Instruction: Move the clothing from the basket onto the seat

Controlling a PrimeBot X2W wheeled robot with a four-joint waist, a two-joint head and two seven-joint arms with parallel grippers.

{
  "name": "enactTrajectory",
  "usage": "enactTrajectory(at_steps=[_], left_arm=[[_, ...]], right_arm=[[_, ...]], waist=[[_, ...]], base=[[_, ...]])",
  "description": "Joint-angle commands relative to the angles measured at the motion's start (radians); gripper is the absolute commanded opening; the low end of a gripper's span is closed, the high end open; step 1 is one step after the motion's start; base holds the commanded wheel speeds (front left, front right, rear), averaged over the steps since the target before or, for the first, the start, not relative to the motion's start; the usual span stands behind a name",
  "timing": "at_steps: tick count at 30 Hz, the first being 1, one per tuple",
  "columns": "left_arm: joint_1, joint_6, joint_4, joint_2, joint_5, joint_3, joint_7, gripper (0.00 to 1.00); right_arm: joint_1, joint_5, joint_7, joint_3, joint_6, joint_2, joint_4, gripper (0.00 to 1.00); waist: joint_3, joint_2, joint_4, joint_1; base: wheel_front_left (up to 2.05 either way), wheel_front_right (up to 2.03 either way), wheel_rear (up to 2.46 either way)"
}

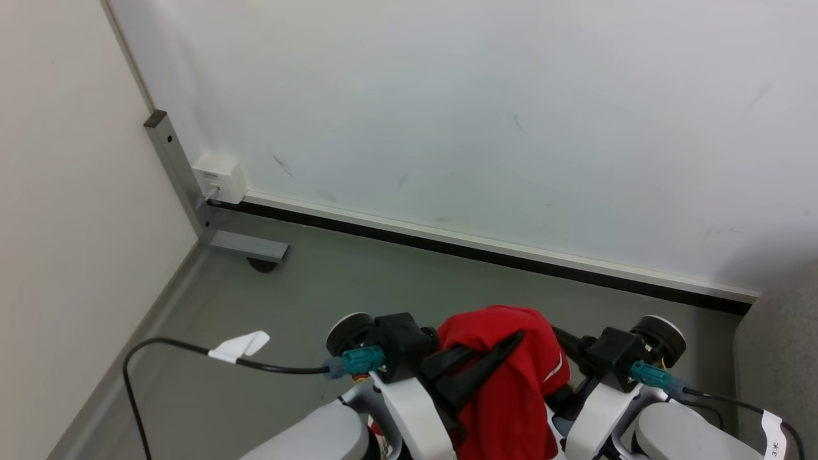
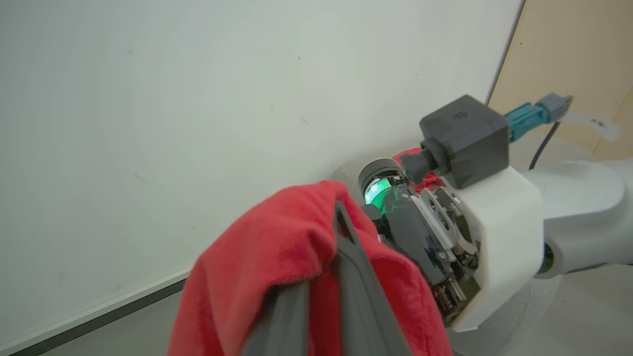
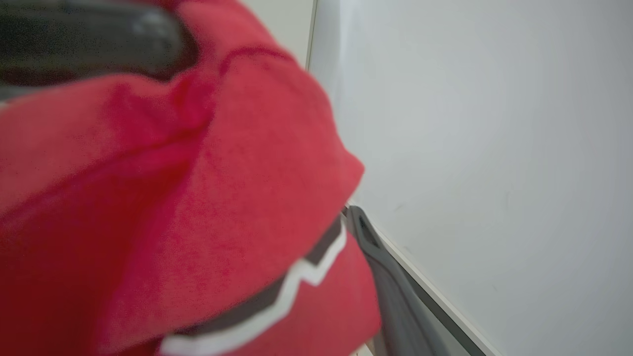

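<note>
White wall (image 1: pixel 486 115); one red garment (image 1: pixel 511 409) in left pincer (image 1: pixel 505 348), against right pincer (image 1: pixel 557 348)

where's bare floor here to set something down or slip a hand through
Free: the grey floor from the baseboard down to the clothing, and left beyond the tagged cable. Crowded: the corner by the metal post foot, and the narrow strip between clothing and seat.

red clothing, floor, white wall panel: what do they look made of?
The clothing: soft matte fabric, slightly fuzzy, probably a knit; it drapes in loose folds, with white-and-dark trim. The floor: smooth grey sheet with a faint sheen, possibly vinyl. The wall panel: hard, smooth white board with scuff marks; core material unclear.
</note>
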Motion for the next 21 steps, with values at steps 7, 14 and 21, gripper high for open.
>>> enactTrajectory(at_steps=[7,14,21], left_arm=[[0.008,0.007,0.013,0.011,-0.022,0.011,-0.012,0.0],[0.016,0.017,0.038,0.021,-0.029,0.021,-0.025,0.0],[0.022,0.03,0.056,0.024,-0.029,0.026,-0.038,0.48]], right_arm=[[-0.01,0.015,0.0,0.0,-0.003,-0.018,-0.036,0.0],[0.022,0.018,0.0,-0.073,-0.003,-0.026,-0.048,0.0],[0.078,0.037,0.0,-0.177,-0.003,-0.023,-0.086,0.0]], waist=[[0.01,-0.0001,-0.017,0.0],[0.014,-0.0001,-0.055,0.0],[0.015,-0.0001,-0.106,0.0]], base=[[0.0,0.0,0.0],[0.0,0.0,0.0],[0.0,0.0,0.0]])
